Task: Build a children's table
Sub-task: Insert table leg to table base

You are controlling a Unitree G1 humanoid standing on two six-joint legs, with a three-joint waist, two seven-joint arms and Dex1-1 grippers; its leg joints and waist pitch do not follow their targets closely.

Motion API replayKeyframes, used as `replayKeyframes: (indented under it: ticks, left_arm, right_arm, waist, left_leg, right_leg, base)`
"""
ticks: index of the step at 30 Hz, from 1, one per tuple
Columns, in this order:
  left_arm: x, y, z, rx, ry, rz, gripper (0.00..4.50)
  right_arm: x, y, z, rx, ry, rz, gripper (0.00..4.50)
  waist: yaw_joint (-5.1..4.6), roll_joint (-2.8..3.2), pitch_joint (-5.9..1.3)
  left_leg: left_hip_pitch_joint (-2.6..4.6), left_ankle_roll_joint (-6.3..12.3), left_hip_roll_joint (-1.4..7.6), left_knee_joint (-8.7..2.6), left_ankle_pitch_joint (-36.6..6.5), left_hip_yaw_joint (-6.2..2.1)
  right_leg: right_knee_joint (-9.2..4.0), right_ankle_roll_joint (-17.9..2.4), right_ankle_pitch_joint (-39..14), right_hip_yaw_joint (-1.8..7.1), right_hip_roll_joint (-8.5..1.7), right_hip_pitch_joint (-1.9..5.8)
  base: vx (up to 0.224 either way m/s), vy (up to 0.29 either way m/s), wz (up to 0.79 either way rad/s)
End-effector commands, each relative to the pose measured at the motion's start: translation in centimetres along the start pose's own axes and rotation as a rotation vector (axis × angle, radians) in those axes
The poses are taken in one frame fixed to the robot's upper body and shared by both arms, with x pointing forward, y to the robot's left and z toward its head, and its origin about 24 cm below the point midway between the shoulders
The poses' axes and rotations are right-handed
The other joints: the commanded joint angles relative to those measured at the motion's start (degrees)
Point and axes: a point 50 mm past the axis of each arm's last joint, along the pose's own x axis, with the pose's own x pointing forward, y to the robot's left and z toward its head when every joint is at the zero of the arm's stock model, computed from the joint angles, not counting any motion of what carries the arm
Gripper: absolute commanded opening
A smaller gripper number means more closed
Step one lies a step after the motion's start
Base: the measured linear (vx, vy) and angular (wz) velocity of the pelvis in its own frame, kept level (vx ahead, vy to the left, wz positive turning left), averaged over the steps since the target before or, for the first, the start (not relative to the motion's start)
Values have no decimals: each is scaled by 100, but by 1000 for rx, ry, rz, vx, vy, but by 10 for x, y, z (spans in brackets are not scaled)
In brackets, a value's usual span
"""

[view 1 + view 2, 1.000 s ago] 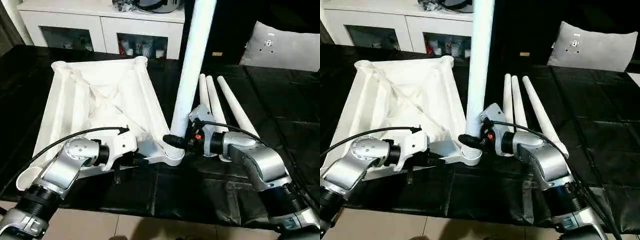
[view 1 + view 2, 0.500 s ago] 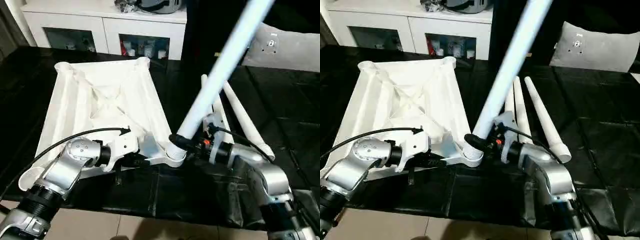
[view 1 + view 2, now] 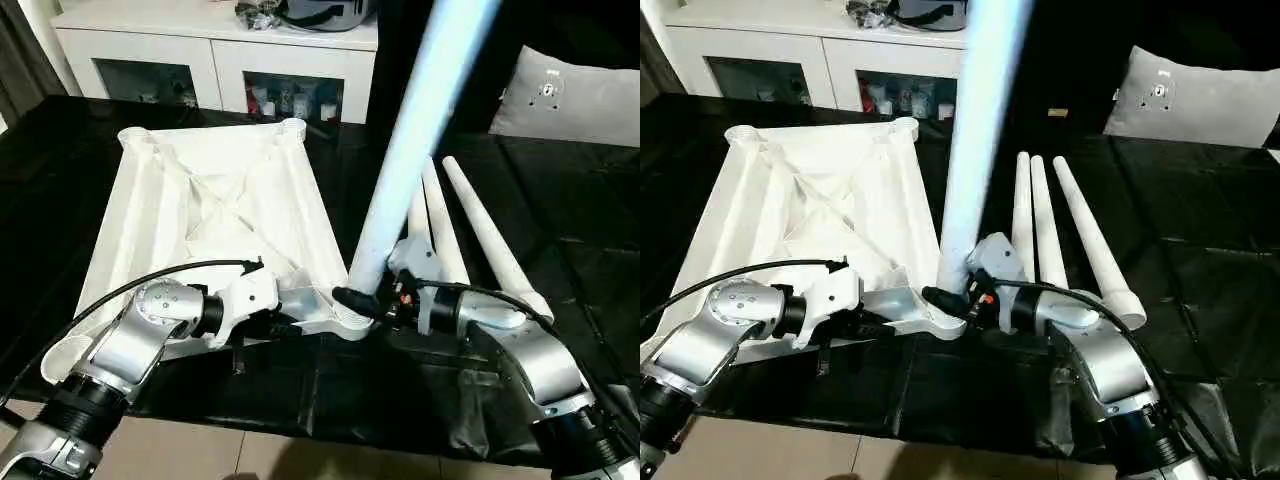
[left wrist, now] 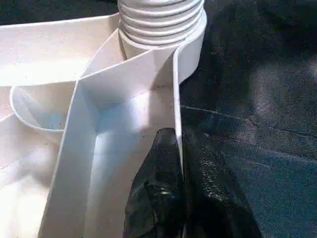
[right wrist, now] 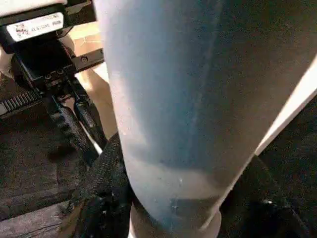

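Observation:
The children's table top [image 3: 205, 215] lies upside down on the black cover, ribs up. My left gripper [image 3: 283, 326] is shut on the thin rim wall beside the near right corner socket [image 3: 350, 322]; in the left wrist view its black fingers [image 4: 158, 193] pinch that wall. A long white leg [image 3: 415, 130] stands in that socket, leaning slightly right, and its threaded end [image 4: 161, 20] shows above the socket's collar. My right gripper [image 3: 358, 300] is shut on the leg's base, with a finger [image 5: 101, 176] on each side. Three more legs [image 3: 1045, 235] lie side by side to the right.
A white cabinet with glass doors [image 3: 215, 60] stands behind the table. A grey cushion [image 3: 565, 100] sits at the back right. The black cover's front edge [image 3: 330, 425] runs just under my forearms, with tiled floor below it.
Half a second ago the leg leaned far to the right; now it stands closer to upright in the socket. My left gripper has kept its hold on the rim. The camera has shifted slightly.

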Motion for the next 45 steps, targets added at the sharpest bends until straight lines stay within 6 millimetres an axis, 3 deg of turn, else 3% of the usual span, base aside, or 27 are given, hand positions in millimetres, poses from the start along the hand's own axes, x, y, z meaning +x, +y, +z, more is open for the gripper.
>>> replayKeyframes:
  ticks: [1, 6, 12, 17, 23, 29, 30, 31, 32, 33, 35, 36, 38, 40, 41, 43, 45]
  left_arm:
    - [-1, -5, 0, 30, 21, -42, 0]
    - [-2, -6, 1, 41, 30, -67, 0]
    - [-5, 4, 7, 77, 42, -93, 0]
    - [-10, 19, 13, 100, 56, -96, 0]
    - [-16, 23, 6, 74, 62, -83, 0]
    - [-18, 12, 0, -20, 9, 11, 0]
    - [-19, 6, -2, -56, -6, 57, 0]
    - [-19, 6, -2, -56, -6, 57, 0]
    - [-19, 2, -3, -77, -15, 74, 0]
    - [-19, -4, -3, -100, -21, 97, 0]
    - [-19, -16, -2, -139, -25, 141, 0]
    - [-18, -21, -1, -159, -26, 165, 0]
    - [-5, -32, 13, -201, -56, 247, 0]
    - [6, -38, 28, -215, -84, 291, 0]
    - [12, -39, 33, -210, -87, 293, 0]
    - [14, -39, 35, -209, -86, 293, 0]
    - [18, -39, 37, -205, -72, 291, 0]
  right_arm:
    - [0, 10, -43, 104, 179, 18, 188]
    - [7, 11, -43, 119, 174, 36, 188]
    - [12, 12, -44, 156, 178, 93, 188]
    - [19, 10, -41, 139, 197, 130, 188]
    - [25, 9, -38, 148, 188, 133, 188]
    - [30, 6, -39, 153, 202, 68, 188]
    - [31, 3, -40, 162, 203, 21, 188]
    - [31, 3, -40, 162, 203, 21, 188]
    - [32, 2, -40, 170, 206, 1, 188]
    - [33, 1, -40, 175, 206, -21, 188]
    - [35, -1, -39, 182, 204, -61, 188]
    - [36, -2, -39, 182, 202, -82, 188]
    - [40, -8, -38, 197, 190, -154, 188]
    - [44, -11, -36, 202, 183, -193, 188]
    - [46, -11, -35, 208, 179, -199, 188]
    - [47, -11, -35, 215, 176, -202, 188]
    - [49, -10, -34, 219, 172, -195, 188]
  waist:
    - [-15, 101, -281]
    - [-25, 100, -283]
    - [-73, 121, -258]
    - [-89, 80, -246]
    - [-96, 66, -255]
    - [-162, 48, -209]
    - [-175, -12, -199]
    - [-207, 15, -190]
    - [-211, 24, -186]
    - [-251, 9, -162]
    - [-307, 8, -184]
    - [-308, -8, -157]
    - [-350, -13, -164]
    - [-346, -17, -142]
    - [-343, -66, -130]
    - [-292, -54, -130]
    - [-259, -61, -145]
  left_leg:
    - [-62, 32, 385, -513, -664, -57]
    - [-64, 34, 371, -515, -649, -52]
    - [-34, -19, 377, -547, -946, -57]
    - [11, -26, 367, -575, -1142, -61]
    - [-17, -22, 380, -581, -915, -54]
    - [-27, -52, 398, -613, -1191, -74]
    - [-28, -35, 396, -619, -1231, -72]
    - [-59, -50, 401, -639, -1224, -91]
    - [-37, -34, 390, -629, -1282, -82]
    - [-59, -31, 392, -650, -1413, -102]
    - [-87, -89, 435, -652, -1386, -122]
    - [-48, -1, 394, -636, -1455, -91]
    - [-53, -27, 411, -623, -1410, -85]
    - [-22, 25, 379, -611, -1509, -76]
    - [-38, 57, 366, -609, -1531, -67]
    - [-38, 120, 343, -607, -1531, -73]
    - [-39, 137, 352, -619, -1483, -76]
  right_leg:
    - [-384, -1157, -1088, 331, -580, 313]
    - [-386, -1175, -992, 330, -569, 324]
    - [-425, -1163, -1347, 327, -567, 311]
    - [-485, -1030, -1895, 339, -586, 313]
    - [-441, -1133, -1505, 332, -583, 324]
    - [-479, -1023, -2151, 335, -606, 293]
    - [-493, -966, -2296, 334, -593, 281]
    - [-483, -971, -2326, 334, -609, 292]
    - [-513, -932, -2428, 333, -598, 267]
    - [-521, -892, -2592, 329, -600, 269]
    - [-461, -964, -2424, 341, -634, 295]
    - [-539, -897, -2604, 333, -582, 232]
    - [-508, -977, -2602, 345, -599, 236]
    - [-556, -913, -2841, 327, -559, 188]
    - [-598, -810, -3061, 325, -550, 186]
    - [-628, -641, -3349, 330, -563, 173]
    - [-629, -566, -3227, 330, -549, 164]
  base:
    - [0, 0, 0]
    - [0, 0, 0]
    - [0, 0, 0]
    - [0, 0, 0]
    - [0, 0, 0]
    - [0, 0, 0]
    - [0, 0, 0]
    - [0, 0, 0]
    - [0, 0, 0]
    - [0, 0, 0]
    - [0, 0, 0]
    - [0, 0, 0]
    - [0, 0, 0]
    - [0, 0, 0]
    - [0, 0, 0]
    - [0, 0, 0]
    - [0, 0, 0]
